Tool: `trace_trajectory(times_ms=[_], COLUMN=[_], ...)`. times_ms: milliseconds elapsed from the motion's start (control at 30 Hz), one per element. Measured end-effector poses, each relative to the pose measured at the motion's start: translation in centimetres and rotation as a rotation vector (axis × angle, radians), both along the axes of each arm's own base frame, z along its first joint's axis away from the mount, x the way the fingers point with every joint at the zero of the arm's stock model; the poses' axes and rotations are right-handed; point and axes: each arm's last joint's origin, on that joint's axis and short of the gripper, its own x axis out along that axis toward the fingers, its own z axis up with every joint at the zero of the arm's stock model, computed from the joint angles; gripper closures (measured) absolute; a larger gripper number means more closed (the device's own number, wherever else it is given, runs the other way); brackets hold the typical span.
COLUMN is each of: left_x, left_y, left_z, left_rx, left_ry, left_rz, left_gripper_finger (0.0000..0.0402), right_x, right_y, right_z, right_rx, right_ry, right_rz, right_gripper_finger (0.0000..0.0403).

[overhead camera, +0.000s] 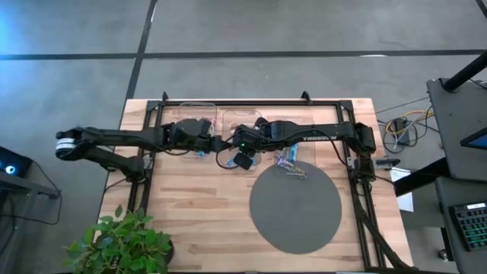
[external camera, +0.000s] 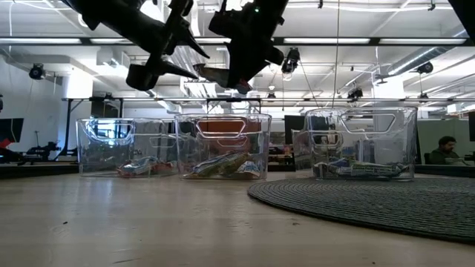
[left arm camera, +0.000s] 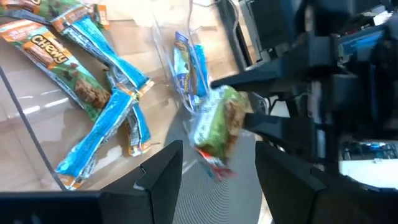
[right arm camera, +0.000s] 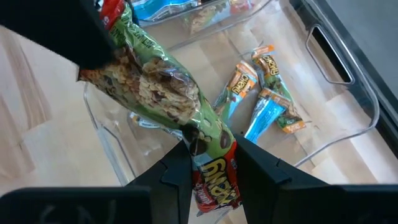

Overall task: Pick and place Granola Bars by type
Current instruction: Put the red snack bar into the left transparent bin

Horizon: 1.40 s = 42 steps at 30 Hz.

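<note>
A green-wrapped granola bar with red ends [right arm camera: 155,87] hangs in the air over the clear bins, in my right gripper [right arm camera: 211,155]. It also shows in the left wrist view as the green bar [left arm camera: 217,124]. My left gripper [left arm camera: 214,162] is open and faces it, with its fingers on either side of the bar's free end. I cannot tell whether they touch it. Blue and tan bars [right arm camera: 261,99] lie flat on a bin's floor below. Both grippers meet above the middle bin [external camera: 223,144]. My right gripper pinches the green bar at its red end [right arm camera: 214,180] between its two fingers. The bar runs on past the fingertips toward my left gripper. It is lifted clear above the bins and tilted.
Three clear bins stand in a row at the table's far side: a left bin [external camera: 126,148], the middle one, and a right bin [external camera: 364,141], each holding bars. A round grey mat [overhead camera: 295,209] covers the near right of the table. A potted plant [overhead camera: 122,243] stands at the near left corner.
</note>
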Motion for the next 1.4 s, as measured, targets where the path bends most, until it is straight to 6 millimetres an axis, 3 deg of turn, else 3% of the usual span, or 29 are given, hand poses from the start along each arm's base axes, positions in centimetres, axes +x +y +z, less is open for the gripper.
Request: trace_trajectory(times_ms=[300,833,1400], left_x=[1.4,1.9,1.8], left_y=[0.4,0.6,0.4], left_z=[-1.3,-0.9,-1.1], left_rx=[-0.008,0.03,0.025], left_ry=[0.023,-0.036,-0.018], left_rz=[0.017,-0.003,-0.06], left_gripper_finger=[0.0218,0.0221,0.0276], right_x=[0.3,0.3,0.3], right_y=[0.1,0.4,0.9], right_z=[0.2,0.2,0.2], right_rx=[-0.003,0.0,-0.007], right_ry=[-0.032,-0.035,-0.03], right_rz=[0.001,0.011,0.03], right_gripper_finger=[0.031,0.0309,0.0309])
